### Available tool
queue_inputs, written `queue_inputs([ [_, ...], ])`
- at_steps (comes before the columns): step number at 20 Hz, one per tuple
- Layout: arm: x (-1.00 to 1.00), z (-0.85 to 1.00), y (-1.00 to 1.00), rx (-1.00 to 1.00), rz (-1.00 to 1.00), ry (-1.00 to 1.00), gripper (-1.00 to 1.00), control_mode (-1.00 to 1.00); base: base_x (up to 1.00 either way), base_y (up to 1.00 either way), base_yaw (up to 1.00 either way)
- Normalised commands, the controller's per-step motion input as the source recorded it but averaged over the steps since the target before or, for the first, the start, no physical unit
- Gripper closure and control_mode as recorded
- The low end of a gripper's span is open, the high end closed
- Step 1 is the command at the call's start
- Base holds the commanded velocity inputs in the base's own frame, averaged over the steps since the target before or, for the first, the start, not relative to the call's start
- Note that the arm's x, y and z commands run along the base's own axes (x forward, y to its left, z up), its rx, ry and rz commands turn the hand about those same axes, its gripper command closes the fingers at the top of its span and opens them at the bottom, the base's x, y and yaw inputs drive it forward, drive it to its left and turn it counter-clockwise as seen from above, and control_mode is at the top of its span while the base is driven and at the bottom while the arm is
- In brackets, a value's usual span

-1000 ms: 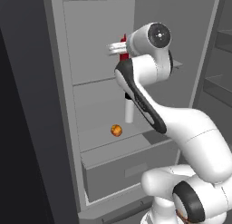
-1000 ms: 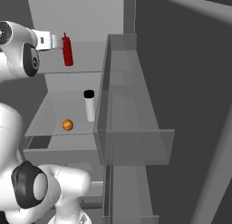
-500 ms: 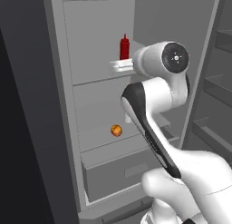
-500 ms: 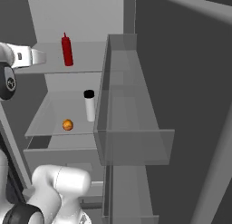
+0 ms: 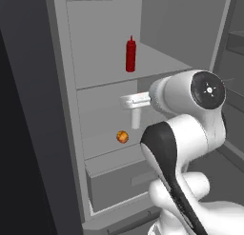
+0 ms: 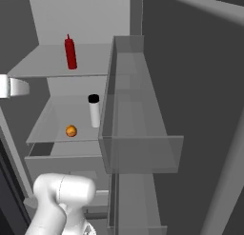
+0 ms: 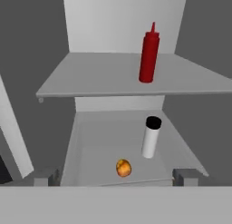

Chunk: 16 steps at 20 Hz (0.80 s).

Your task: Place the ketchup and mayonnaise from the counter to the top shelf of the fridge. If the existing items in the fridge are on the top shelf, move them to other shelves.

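now the pincer (image 7: 116, 177), spread wide and empty, faces level into the fridge (image 7: 27, 46).

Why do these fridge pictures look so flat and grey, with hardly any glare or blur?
Hand view: even light, the ketchup sharp, only a faint shadow at its base. Left base view: the fridge wall darkens to near black at left. Right base view: the orange ball is crisp, and the clear door bin shows no glare.

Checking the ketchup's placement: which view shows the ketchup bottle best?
The hand view: the ketchup bottle stands upright, large and unobstructed on the top shelf. The left base view and right base view also show it whole, but smaller.
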Motion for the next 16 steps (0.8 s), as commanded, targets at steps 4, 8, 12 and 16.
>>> queue_inputs([
  [4, -0.94, -0.19, -0.03, 0.02, 0.0, 0.14, -1.0, -1.0, 0.0, 0.0, 0.0],
  [8, -0.49, -0.11, -0.32, 0.09, 0.0, 0.08, -1.0, -1.0, 0.0, 0.0, 0.0],
  [12, -0.03, -0.01, -0.24, 0.03, 0.01, 0.0, -1.0, -1.0, 0.0, 0.0, 0.0],
  [16, 0.01, 0.0, -0.1, 0.0, 0.0, 0.0, -1.0, -1.0, 0.0, 0.0, 0.0],
])
